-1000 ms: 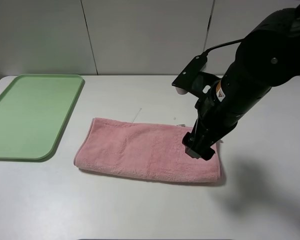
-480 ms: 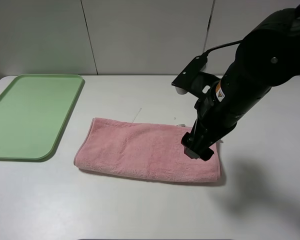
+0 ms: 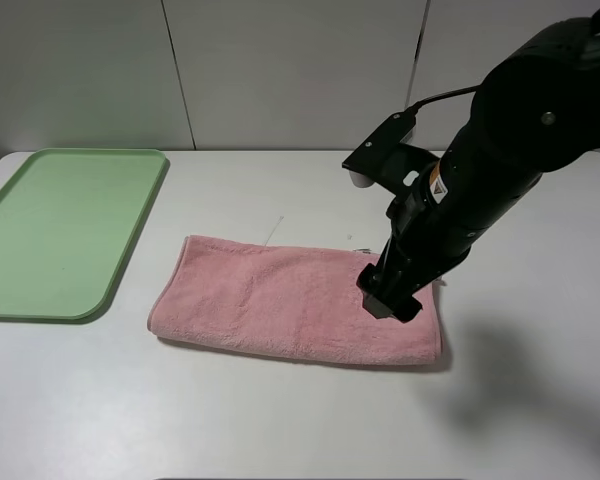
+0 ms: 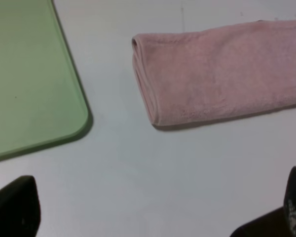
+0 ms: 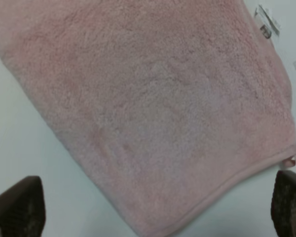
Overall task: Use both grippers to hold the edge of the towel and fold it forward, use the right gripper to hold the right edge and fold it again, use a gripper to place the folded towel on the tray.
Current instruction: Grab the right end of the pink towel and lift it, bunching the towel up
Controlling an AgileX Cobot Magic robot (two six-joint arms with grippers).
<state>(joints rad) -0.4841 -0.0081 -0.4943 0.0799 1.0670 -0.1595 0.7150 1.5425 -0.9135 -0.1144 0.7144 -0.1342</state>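
**Right pincer released over towel**

The right pincer is being held spread over the folded towel's right end, its tips being cropped in the wrist view. The left pincer, also released, is being held clear of the towel, which is lying on the desk right of the tray.

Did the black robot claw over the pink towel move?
Yes. The right gripper slid a little left over the towel, toward the tray.

The right arm is made black and thick, with a black cable attached. A small label, perhaps a warning sign, is seen on it.
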